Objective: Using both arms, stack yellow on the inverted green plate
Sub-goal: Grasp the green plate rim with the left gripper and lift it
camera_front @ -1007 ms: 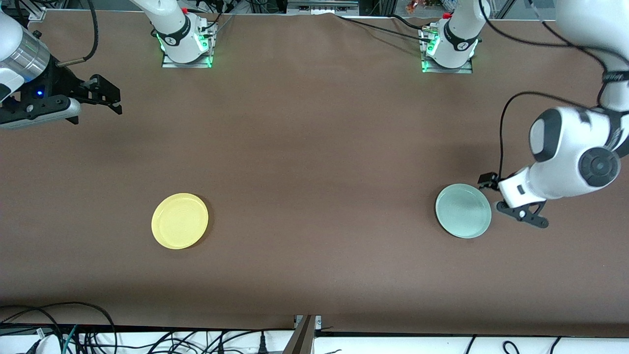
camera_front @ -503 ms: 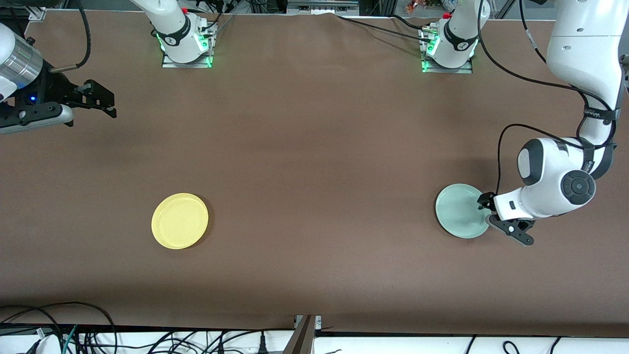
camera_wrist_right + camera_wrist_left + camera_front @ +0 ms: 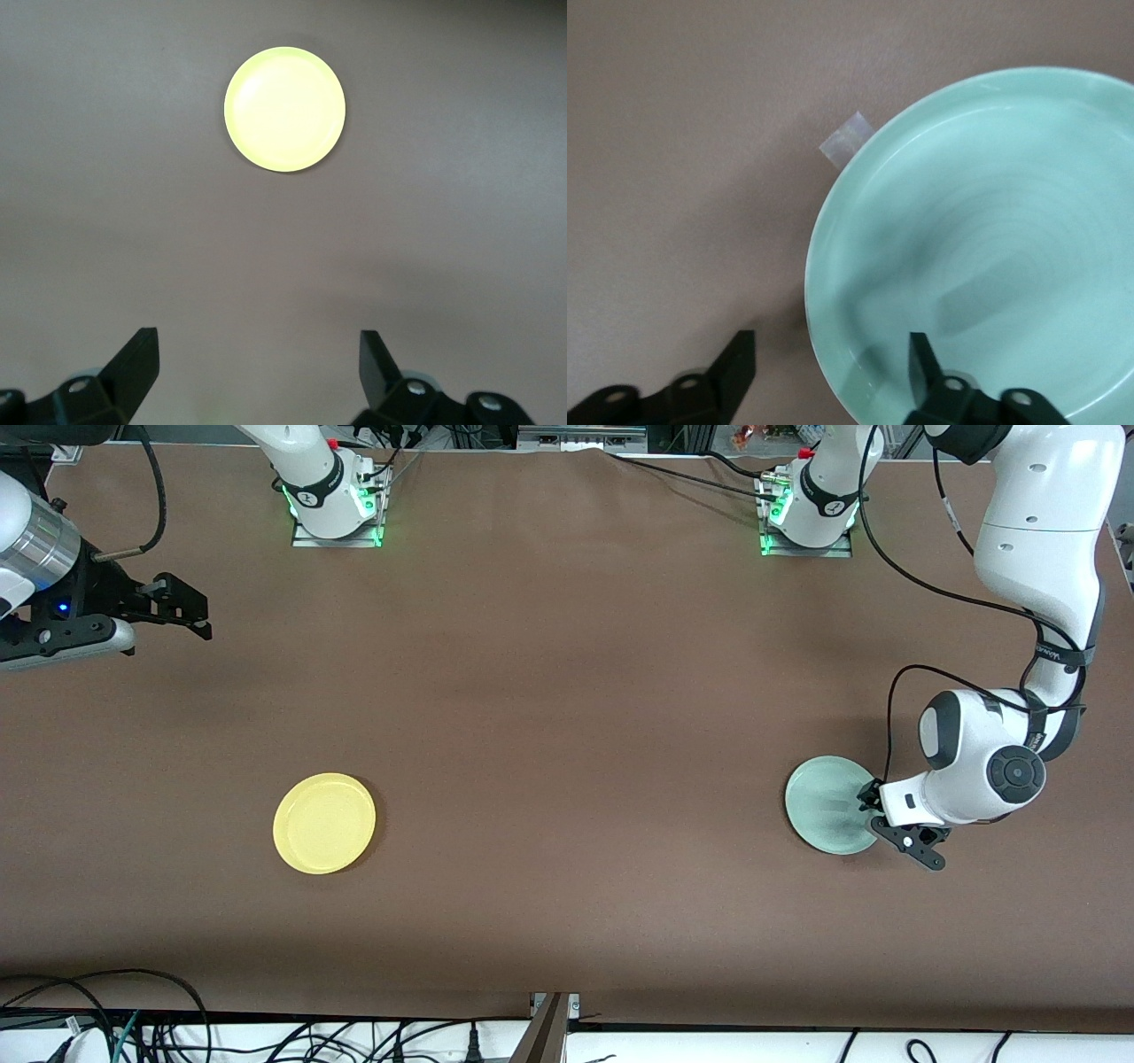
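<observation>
Front view shows the green plate [image 3: 831, 804] lying rim-up on the brown table [image 3: 567, 691], toward the left arm's end, so it is not yet inverted. The left gripper [image 3: 877, 822] is down at its edge; in the left wrist view its jaws stand spread, one finger over the plate's inside, the other outside the rim, gripping nothing yet. A small piece of tape [image 3: 843, 139] lies just beside the rim. The yellow plate [image 3: 324, 823] sits untouched toward the right arm's end, well apart. The right gripper [image 3: 182, 607] waits over that end's edge, jaws released. Judged so, flipping and stacking both remain; nothing blocks the way.
</observation>
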Available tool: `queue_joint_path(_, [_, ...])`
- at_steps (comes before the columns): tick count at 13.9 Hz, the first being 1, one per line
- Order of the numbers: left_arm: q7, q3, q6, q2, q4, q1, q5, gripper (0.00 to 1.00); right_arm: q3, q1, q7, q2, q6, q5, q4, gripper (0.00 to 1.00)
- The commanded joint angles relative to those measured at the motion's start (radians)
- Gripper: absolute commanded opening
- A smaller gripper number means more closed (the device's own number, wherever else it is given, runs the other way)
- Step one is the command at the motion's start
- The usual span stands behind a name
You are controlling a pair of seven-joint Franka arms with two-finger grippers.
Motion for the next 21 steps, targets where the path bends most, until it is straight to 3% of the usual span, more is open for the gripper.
queue_joint_path(1, [0.021, -0.012, 0.004, 0.030, 0.033, 0.014, -0.002, 0.31, -0.003, -0.005, -0.011, -0.008, -0.003, 0.016, -0.011, 1.00])
queue_joint_path(3, [0.021, -0.015, -0.003, 0.028, 0.032, 0.011, -0.006, 0.01, -0.004, -0.005, -0.013, -0.013, -0.005, 0.016, -0.018, 1.00])
queue_joint_path(9, [0.015, -0.013, -0.074, -0.016, 0.045, -0.051, 0.041, 0.00, -0.015, -0.005, -0.013, -0.007, 0.001, 0.015, -0.020, 1.00])
queue_joint_path(11, [0.003, -0.019, -0.135, -0.019, 0.102, -0.079, 0.159, 0.00, -0.015, -0.005, -0.014, -0.007, 0.011, 0.015, -0.028, 1.00])
queue_joint_path(14, [-0.043, -0.007, -0.313, -0.019, 0.217, -0.176, 0.208, 0.00, -0.017, -0.005, -0.014, -0.002, 0.017, 0.016, -0.031, 1.00])
queue_joint_path(16, [-0.103, -0.007, -0.388, -0.018, 0.294, -0.239, 0.332, 0.00, -0.017, -0.005, -0.014, -0.002, 0.020, 0.015, -0.031, 1.00])
queue_joint_path(21, [-0.406, -0.004, -0.546, -0.016, 0.322, -0.430, 0.541, 0.00, -0.017, -0.005, -0.016, 0.019, 0.041, 0.015, -0.031, 1.00])
